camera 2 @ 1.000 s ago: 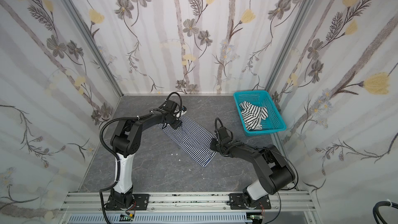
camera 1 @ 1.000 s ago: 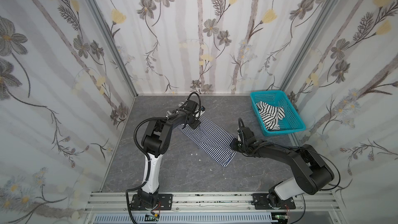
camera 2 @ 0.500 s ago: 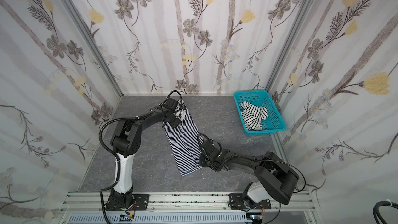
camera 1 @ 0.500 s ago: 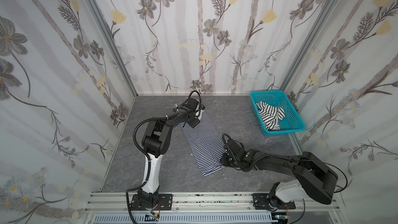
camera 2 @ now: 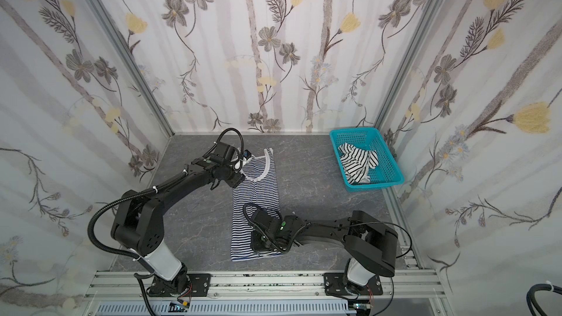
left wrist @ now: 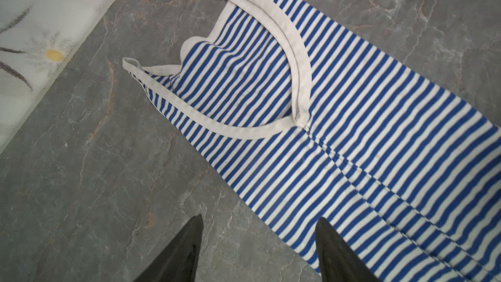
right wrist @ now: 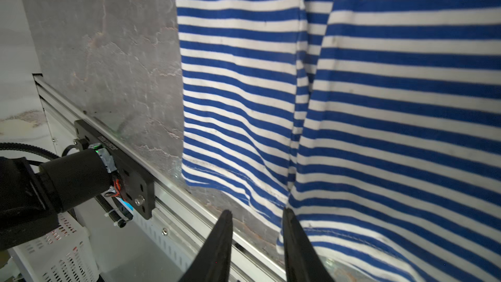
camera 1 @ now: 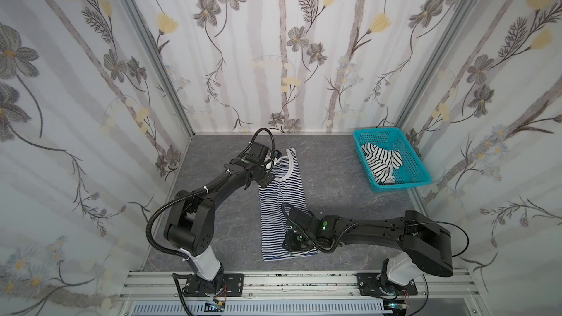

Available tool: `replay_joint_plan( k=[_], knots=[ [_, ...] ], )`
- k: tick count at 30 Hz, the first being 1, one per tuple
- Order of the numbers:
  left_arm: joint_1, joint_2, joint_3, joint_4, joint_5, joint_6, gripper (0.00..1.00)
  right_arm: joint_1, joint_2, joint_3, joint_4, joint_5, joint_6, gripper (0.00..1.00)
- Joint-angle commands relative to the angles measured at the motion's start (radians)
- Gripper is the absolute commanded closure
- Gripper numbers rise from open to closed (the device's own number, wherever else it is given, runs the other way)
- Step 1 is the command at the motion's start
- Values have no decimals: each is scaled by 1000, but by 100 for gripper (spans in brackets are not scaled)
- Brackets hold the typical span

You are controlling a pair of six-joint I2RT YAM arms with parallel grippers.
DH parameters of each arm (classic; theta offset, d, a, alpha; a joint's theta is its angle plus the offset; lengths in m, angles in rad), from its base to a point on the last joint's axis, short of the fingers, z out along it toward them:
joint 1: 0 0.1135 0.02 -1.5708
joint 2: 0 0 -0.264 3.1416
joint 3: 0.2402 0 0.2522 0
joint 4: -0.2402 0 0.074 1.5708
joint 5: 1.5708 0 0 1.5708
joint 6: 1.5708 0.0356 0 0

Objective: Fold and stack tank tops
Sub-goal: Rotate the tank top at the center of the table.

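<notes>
Navy-striped tank top point(camera 1: 281, 208) now lying straight, neckline toward back wall, hem toward front rail; a second ago lying diagonally across tabletop point(camera 1: 334, 189). Right gripper point(right wrist: 257, 211) having swung from top's right side round to hem.

Right gripper jaws standing narrowly parted, nothing between, hem edge touching one fingertip point(right wrist: 288, 218). Left gripper point(left wrist: 260, 218) released, jaws wide, hanging over top's side edge near strap end. Black-striped tank top point(camera 1: 381, 162) lying crumpled in turquoise basket point(camera 1: 416, 174).
</notes>
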Motion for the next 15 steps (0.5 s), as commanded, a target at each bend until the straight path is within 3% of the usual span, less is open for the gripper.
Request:
replay_joint_plan(
  k=[1, 5, 8, 15],
  knots=[
    [1, -106, -122, -6, 56, 42, 32, -7, -18, 22, 5, 40, -7, 63],
    [-15, -302, -299, -7, 129, 84, 26, -27, -105, -18, -61, 99, -7, 55],
    [-59, -418, -406, -7, 121, 96, 24, -67, -188, -96, -106, 111, -1, 50],
    [-199, -549, -550, -24, 80, 54, 22, -123, -315, -281, -111, 132, 21, 37]
  ],
)
